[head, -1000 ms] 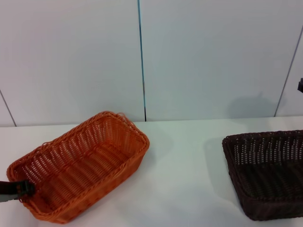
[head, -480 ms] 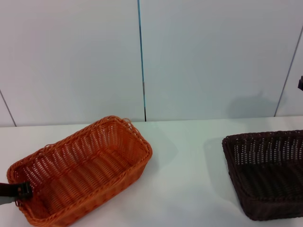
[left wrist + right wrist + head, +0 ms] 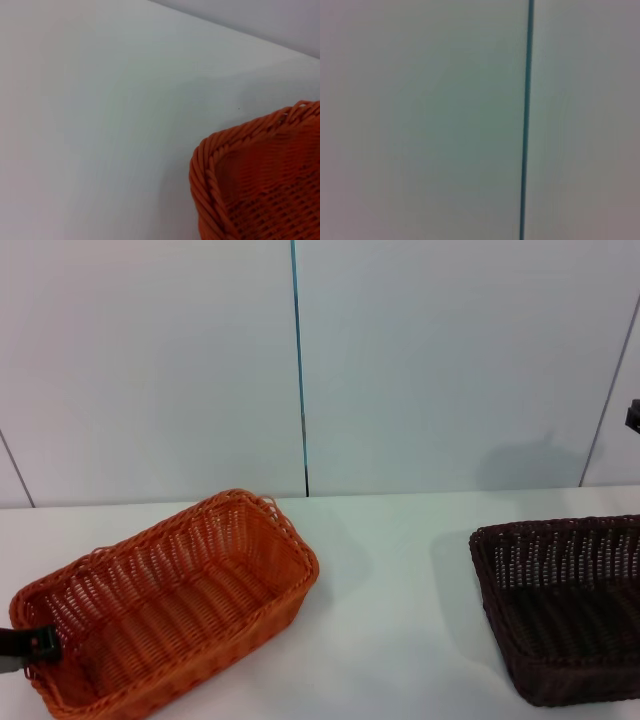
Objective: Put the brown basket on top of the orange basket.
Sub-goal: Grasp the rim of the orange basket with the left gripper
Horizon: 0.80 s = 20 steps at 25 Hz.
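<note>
Head view, nearest edge first: the left gripper [image 3: 30, 645] enters at the near left, a dark tip sitting at the near-left corner rim of the rectangular bright orange woven wicker basket [image 3: 165, 605]. It is clamped on that rim. The orange basket lies on the left part of the plain white desk [image 3: 390, 640], open side up, its long axis running diagonally from near left to far right, so that its far short end points toward the middle of the back wall. In the left wrist view one braided corner of the orange basket [image 3: 260, 175] fills the frame edge, with bare desk [image 3: 100, 125] beside it.

At the near right sits the rectangular dark chocolate-brown woven wicker basket [image 3: 565, 605], also open side up and cut off by the frame's right edge, so its long axis cannot be judged. It is well apart from the orange basket, with bare desk between them.

Count: one orange basket, one brown basket, two in all, both resting on the desk.

Farther back on the right, a small dark piece of the right gripper [image 3: 633, 417] shows at the frame edge, raised above the brown basket; its fingers cannot be made out.

Farthest, pale grey wall panels [image 3: 450, 360] stand behind the desk, split by a thin dark vertical seam [image 3: 299, 360]; the right wrist view shows only such a panel and seam [image 3: 525, 120].
</note>
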Motion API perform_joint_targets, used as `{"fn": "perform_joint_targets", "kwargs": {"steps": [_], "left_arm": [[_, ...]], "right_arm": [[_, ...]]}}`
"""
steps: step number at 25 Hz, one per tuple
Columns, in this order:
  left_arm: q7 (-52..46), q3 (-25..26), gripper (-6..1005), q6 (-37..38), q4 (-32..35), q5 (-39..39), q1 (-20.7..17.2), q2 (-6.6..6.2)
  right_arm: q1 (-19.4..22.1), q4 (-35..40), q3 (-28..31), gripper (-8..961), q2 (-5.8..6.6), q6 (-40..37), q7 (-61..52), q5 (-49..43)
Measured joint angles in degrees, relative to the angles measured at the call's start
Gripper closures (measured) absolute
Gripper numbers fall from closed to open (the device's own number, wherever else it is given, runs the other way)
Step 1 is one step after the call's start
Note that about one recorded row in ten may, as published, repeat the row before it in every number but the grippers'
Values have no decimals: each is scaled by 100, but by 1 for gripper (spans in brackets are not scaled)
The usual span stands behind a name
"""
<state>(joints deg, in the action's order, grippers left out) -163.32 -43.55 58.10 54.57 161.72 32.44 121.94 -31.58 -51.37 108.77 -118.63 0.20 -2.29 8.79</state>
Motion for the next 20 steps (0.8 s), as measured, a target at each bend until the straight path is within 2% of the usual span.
{"fn": "perform_joint_targets", "kwargs": {"steps": [8, 12, 16, 18, 20], "left_arm": [[-5, 204, 847, 209, 13, -19, 76, -45], [-6, 294, 848, 424, 12, -21, 139, -136], [-7, 689, 849, 739, 25, -27, 246, -249], [-4, 893, 852, 932, 32, -47, 299, -349], [2, 925, 854, 993, 33, -61, 308, -375]], "right_arm": [[-15, 0, 3, 148, 8, 0, 3, 0], [-18, 0, 3, 148, 15, -1, 24, 0], [-36, 0, 4, 148, 14, -2, 71, 0], [-55, 26, 4, 148, 14, -2, 76, 0], [-89, 82, 4, 148, 26, -2, 84, 0]]}}
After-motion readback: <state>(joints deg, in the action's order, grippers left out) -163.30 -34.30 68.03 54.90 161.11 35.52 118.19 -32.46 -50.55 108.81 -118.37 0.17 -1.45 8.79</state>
